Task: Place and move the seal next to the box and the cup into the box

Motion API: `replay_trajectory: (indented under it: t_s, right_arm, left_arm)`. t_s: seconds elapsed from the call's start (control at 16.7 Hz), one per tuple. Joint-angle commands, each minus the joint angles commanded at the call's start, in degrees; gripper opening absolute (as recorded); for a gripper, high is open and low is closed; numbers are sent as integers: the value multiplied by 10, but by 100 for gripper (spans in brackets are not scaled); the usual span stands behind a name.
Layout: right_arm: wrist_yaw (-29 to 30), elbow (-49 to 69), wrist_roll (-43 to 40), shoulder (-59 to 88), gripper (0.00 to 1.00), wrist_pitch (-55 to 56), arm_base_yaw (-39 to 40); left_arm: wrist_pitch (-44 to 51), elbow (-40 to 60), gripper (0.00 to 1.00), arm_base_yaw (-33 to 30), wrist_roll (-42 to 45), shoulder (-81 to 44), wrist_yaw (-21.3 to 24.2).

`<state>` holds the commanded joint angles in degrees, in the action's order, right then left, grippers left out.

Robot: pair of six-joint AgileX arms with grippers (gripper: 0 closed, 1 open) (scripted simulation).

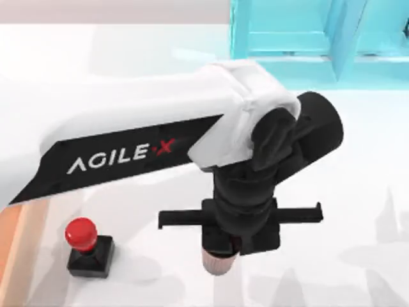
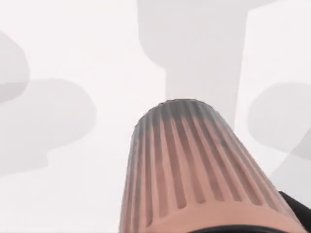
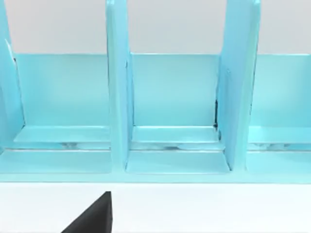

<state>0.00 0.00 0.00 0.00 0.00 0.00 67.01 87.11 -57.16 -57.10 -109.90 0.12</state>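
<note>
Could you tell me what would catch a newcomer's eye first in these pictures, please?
First, the big white left arm reaching across the middle of the table, its left gripper pointing down at the near edge with the ribbed copper cup under it. Next, the seal with its glossy red knob, standing near the table's left side beside an orange-brown edge. A turquoise shelf unit sits at the far right.
</note>
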Motion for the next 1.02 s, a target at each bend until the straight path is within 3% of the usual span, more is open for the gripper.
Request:
replay_trajectory:
  t_s: [0.24,0.66,0.84,1.02]
  right_arm:
    - [0,0,0,0,100,0,0]
    - [0,0,0,0,100,0,0]
    - [0,0,0,0,100,0,0]
    - [0,0,0,0,100,0,0]
  left_arm:
    - [58,-30,0,27,39,87,0]
    - [64,-32,0,34,50,94,-1]
    - [64,-45,0,85,102,107,1]
    - [63,-68,0,176,194,130,4]
